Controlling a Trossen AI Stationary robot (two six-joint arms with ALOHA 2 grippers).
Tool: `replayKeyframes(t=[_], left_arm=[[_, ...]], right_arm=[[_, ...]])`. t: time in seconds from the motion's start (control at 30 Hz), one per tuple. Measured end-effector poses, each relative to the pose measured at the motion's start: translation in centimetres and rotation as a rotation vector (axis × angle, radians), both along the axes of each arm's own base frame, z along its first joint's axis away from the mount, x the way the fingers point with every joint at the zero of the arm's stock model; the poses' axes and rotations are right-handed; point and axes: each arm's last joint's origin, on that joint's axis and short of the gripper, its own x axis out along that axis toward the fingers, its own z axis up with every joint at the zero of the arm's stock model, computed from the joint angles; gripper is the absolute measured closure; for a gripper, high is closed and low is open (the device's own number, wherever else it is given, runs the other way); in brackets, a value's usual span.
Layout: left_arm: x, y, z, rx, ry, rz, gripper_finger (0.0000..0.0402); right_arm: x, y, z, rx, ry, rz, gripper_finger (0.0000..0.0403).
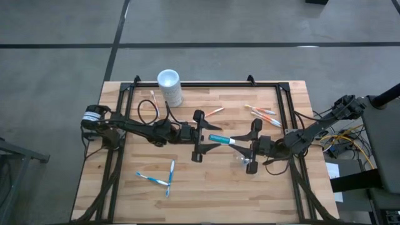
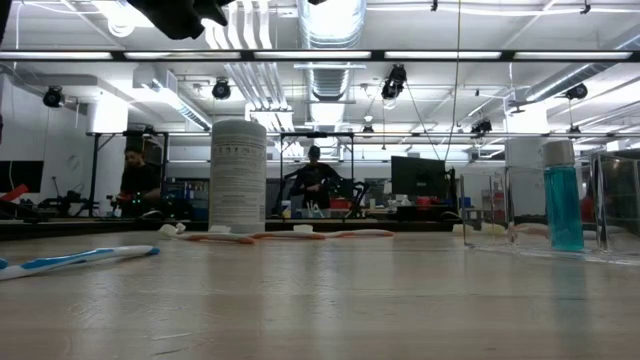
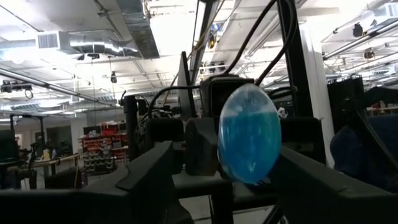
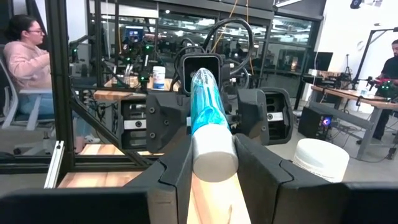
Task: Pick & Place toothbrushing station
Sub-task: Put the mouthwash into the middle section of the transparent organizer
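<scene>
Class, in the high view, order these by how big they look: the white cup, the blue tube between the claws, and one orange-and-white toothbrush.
1. White cup.
2. Blue tube.
3. Orange-and-white toothbrush, the thinnest, though about as long as the tube.

Smooth wooden table (image 1: pixel 212 187) (matt grain)

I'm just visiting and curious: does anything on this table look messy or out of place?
Yes. Thin toothbrushes lie loose on the wooden table: blue-and-white ones near the front, orange-and-white ones at the back right. Oddest is the blue tube with a white cap, lying sideways in mid-air between the left claw and right claw instead of standing.
</scene>
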Motion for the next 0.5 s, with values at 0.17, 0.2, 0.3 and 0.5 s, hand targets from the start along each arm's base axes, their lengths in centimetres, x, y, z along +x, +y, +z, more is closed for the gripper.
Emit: replayKeyframes(t=[0.17, 0.2, 0.3, 0.5], left_arm=[[0.01, -0.02, -0.03, 0.013, 0.002, 0.008, 0.0105], [0.01, -0.02, -0.03, 0.013, 0.002, 0.008, 0.01], [0.01, -0.02, -0.01, 0.012, 0.001, 0.008, 0.009], [0.01, -0.03, 0.02, 0.012, 0.0, 0.007, 0.0085]], right_arm=[[0.0, 0.0, -0.01, 0.0, 0.0, 0.0, 0.0303], [0.0, 0.0, 0.0, 0.0, 0.0, 0.0, 0.0303], [0.0, 0.0, -0.01, 0.0, 0.0, 0.0, 0.0303], [0.0, 0.0, -0.01, -0.005, 0.001, -0.001, 0.0303]])
